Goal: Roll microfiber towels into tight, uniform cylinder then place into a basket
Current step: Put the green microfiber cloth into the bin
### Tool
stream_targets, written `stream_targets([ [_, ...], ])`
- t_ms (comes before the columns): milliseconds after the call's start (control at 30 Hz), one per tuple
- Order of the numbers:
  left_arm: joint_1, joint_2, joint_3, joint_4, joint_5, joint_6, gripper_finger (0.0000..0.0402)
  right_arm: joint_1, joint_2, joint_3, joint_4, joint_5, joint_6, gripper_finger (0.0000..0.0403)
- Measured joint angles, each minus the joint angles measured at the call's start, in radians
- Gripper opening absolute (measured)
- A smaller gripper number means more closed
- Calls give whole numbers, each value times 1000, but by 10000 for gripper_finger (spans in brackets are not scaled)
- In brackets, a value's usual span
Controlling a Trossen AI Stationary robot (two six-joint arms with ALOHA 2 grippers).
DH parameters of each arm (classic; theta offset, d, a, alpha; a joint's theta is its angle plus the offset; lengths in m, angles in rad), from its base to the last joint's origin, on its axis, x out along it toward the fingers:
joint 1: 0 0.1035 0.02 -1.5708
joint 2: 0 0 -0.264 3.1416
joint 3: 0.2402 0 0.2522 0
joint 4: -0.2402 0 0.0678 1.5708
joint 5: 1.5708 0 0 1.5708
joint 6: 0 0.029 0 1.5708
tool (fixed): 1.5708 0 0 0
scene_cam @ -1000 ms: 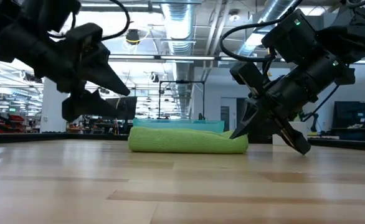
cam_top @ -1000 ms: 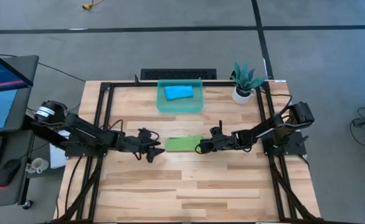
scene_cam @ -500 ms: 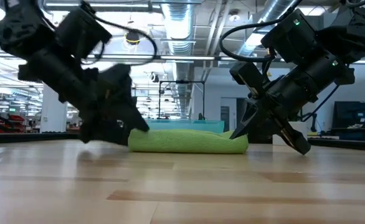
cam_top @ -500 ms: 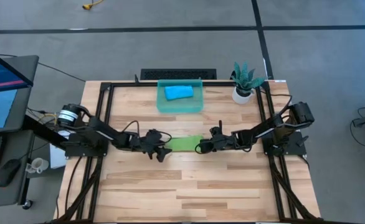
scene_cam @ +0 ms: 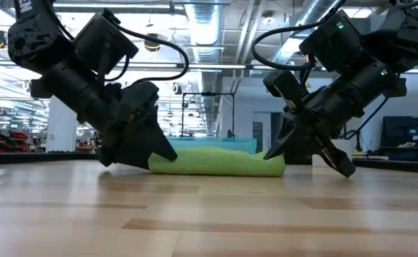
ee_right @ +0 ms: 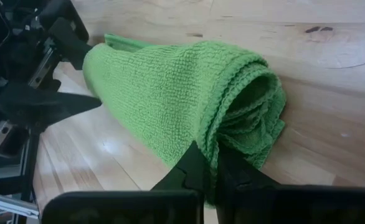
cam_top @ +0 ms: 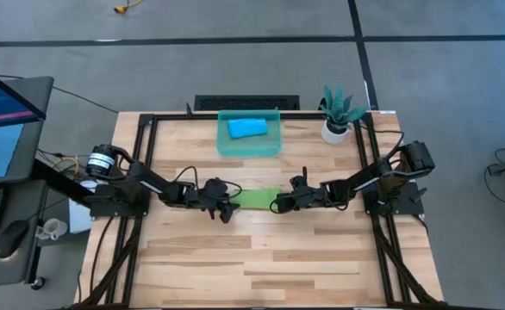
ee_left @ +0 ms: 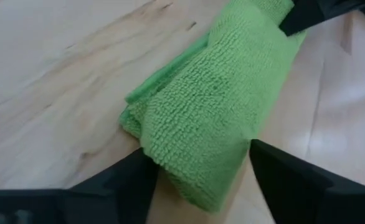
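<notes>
The lime-green towel point(cam_top: 257, 198) lies rolled on the table's middle, its length running left to right. My left gripper point(cam_top: 227, 207) is open at the roll's left end point(ee_left: 189, 143), one finger on each side of it. My right gripper point(cam_top: 278, 204) is shut on the roll's right end. The sky-blue towel point(cam_top: 247, 127) lies rolled inside the teal basket point(cam_top: 249, 150) at the far middle of the table. My left gripper's fingers point(ee_left: 136, 177) stand on both sides of the roll's left end point(ee_left: 170, 168), slanting down from the table's left. The cloth reaches to both fingers; I cannot tell whether they press it. The roll lies on the table. My right gripper pinches the outer layers at the roll's right end point(ee_right: 215, 146) between its two fingers. The fingers point(ee_right: 192, 168) slant down from the table's right, along the roll. The roll lies on the table, its spiral end open toward the gripper.
A white pot with a green plant point(cam_top: 339, 119) stands at the far right corner. Black frame rails point(cam_top: 146, 155) run along the table's left and right sides. Bare wood point(cam_top: 252, 258) lies toward the near edge.
My left gripper has gone toward the table's right and down, tipping nose-down, until its open fingers stand around the green roll's left end. The roll and my right gripper have stayed where they were.
</notes>
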Motion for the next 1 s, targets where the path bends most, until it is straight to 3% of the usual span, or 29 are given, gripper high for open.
stream_targets([
  [367,0,3,-1,0,-3,98,21,0,1,0,3,6,-56,21],
  [1000,49,2,-2,45,21,183,7,-29,11,70,-69,13,-258,15],
])
